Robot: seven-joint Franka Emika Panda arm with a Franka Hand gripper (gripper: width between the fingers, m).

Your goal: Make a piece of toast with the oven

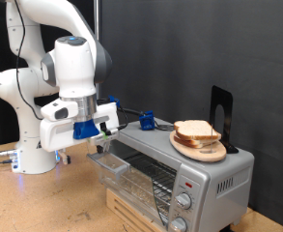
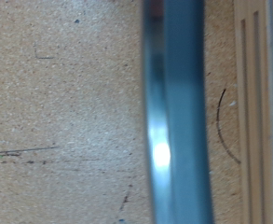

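Silver-grey metal, the oven (image 1: pixel 175 169) fills the exterior view's lower right with its glass door (image 2: pixel 178 112) lowered, the gripper (image 1: pixel 100 138) at the door's upper-left edge — jaws open — while bread slices (image 1: pixel 197 133) sit piled on a wooden plate (image 1: pixel 205 150) atop the oven, to the gripper's right.

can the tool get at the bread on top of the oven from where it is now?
Probably yes. The bread slices sit on a wooden plate on the oven roof with nothing above them. The tool hangs by the open door at the exterior view's left, lower than the roof, so it must rise first.
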